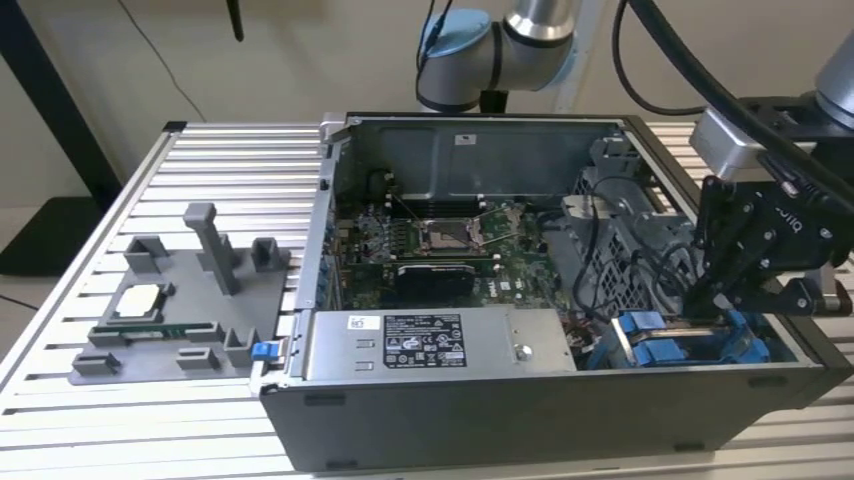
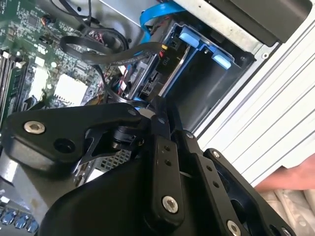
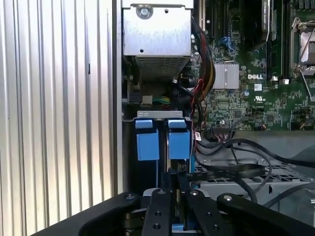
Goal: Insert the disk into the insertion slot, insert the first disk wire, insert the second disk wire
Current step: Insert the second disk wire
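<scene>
The open computer case [image 1: 534, 420] lies on the slatted table. The insertion slot [image 1: 674, 345] is the grey drive cage with blue fittings, at the case's front corner on the exterior view's right. The disk's blue carrier tabs [image 3: 147, 140] show in the slot, with the disk's edge [image 2: 150, 81] between the cage walls. My black gripper [image 1: 699, 300] reaches down into the case just behind the cage. In both wrist views its thin fingers [image 3: 174, 184] stand pressed together. A flat black disk wire [image 3: 236, 169] ends right at the fingertips [image 2: 160, 110], apparently pinched there.
A grey labelled power-supply box [image 1: 427, 345] lies along the case's front. The motherboard [image 1: 441, 240] fills the middle, and looped black cables [image 2: 93, 46] cross beside the cage. A grey fixture holding small parts [image 1: 187, 300] stands on the table [image 1: 214, 150] at the exterior view's left.
</scene>
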{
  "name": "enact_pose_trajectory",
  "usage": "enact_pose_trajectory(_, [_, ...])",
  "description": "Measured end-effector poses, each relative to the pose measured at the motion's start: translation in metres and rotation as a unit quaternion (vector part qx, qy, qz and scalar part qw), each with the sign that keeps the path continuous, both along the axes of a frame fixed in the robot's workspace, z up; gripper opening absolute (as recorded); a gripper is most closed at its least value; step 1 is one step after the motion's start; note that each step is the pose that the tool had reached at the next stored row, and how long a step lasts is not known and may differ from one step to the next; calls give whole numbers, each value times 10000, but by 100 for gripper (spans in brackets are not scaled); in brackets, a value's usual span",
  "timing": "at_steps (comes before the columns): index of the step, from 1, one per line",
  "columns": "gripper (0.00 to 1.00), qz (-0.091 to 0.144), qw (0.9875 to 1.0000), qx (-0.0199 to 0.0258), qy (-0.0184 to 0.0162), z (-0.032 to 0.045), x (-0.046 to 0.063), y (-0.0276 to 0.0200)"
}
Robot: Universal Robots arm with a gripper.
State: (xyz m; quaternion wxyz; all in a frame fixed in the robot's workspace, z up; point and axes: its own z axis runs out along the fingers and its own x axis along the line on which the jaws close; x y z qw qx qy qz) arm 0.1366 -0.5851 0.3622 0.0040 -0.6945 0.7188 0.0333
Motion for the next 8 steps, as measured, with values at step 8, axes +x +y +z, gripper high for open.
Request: enact_pose_trajectory(8, [0, -2, 10000, 72, -33, -8, 0, 0])
